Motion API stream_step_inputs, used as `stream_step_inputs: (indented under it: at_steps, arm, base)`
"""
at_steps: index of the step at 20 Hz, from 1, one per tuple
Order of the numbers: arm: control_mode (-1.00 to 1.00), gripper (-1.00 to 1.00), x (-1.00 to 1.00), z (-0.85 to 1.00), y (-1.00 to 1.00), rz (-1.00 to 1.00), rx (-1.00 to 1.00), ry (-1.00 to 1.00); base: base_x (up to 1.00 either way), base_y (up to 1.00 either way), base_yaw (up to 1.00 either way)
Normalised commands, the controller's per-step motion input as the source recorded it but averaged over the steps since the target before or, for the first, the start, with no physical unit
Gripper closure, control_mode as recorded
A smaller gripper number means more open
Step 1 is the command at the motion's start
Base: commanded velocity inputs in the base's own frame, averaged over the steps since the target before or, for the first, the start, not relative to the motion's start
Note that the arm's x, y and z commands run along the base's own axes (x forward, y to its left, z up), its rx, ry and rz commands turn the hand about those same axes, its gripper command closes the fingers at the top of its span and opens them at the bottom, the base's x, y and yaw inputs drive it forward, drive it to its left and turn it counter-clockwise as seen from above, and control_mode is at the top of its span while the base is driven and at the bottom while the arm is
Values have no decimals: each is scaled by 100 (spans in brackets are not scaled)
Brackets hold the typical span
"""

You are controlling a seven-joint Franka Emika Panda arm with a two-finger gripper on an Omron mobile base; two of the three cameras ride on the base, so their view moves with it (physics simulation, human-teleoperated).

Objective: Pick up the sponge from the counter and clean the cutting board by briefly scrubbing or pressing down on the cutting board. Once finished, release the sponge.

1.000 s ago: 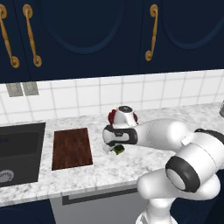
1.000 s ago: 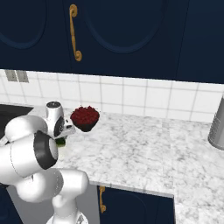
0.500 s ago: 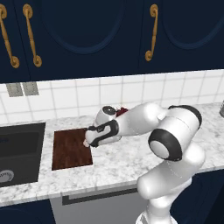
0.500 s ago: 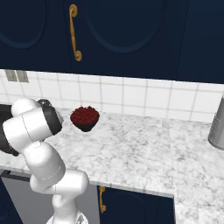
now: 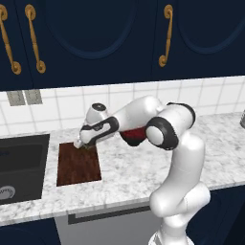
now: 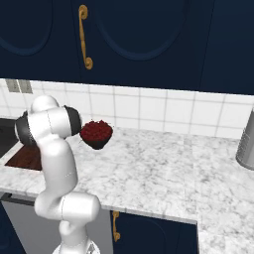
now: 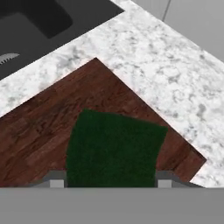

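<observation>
The dark reddish-brown cutting board point(image 5: 76, 165) lies on the speckled counter point(image 5: 143, 172) just right of the sink. My gripper point(image 5: 82, 145) hangs over the board's far right corner, shut on the sponge point(image 7: 113, 151). In the hand view the sponge's dark green face fills the space between the fingertips point(image 7: 56, 180), right above the cutting board point(image 7: 39, 127) near one of its corners. Whether the sponge touches the wood I cannot tell. A sliver of the cutting board point(image 6: 26, 158) shows behind the arm in the right base view.
The dark sink basin point(image 5: 21, 165) sits left of the board, also seen as the sink basin point(image 7: 30, 22) beyond a strip of counter. A dark bowl of red fruit point(image 6: 96, 134) stands behind the arm by the tiled wall. A metal canister point(image 6: 246, 144) is at far right.
The arm has swung left from beside the fruit bowl, carrying the sponge from over the bare counter to over the cutting board's far right corner.
</observation>
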Motion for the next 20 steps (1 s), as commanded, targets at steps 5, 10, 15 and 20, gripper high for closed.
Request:
stream_step_inputs:
  at_steps: [5, 10, 15, 20]
  arm:
    - [-100, 100, -15, -38, 44, 0, 3, -9]
    - [-100, 100, -2, 5, 75, 0, 1, 14]
    - [-100, 100, 53, -28, 57, 0, -6, 19]
    - [-100, 100, 21, -90, 43, -13, -29, -4]
  base:
    - [0, 0, 0]
    - [0, 0, 0]
    - [0, 0, 0]
    - [0, 0, 0]
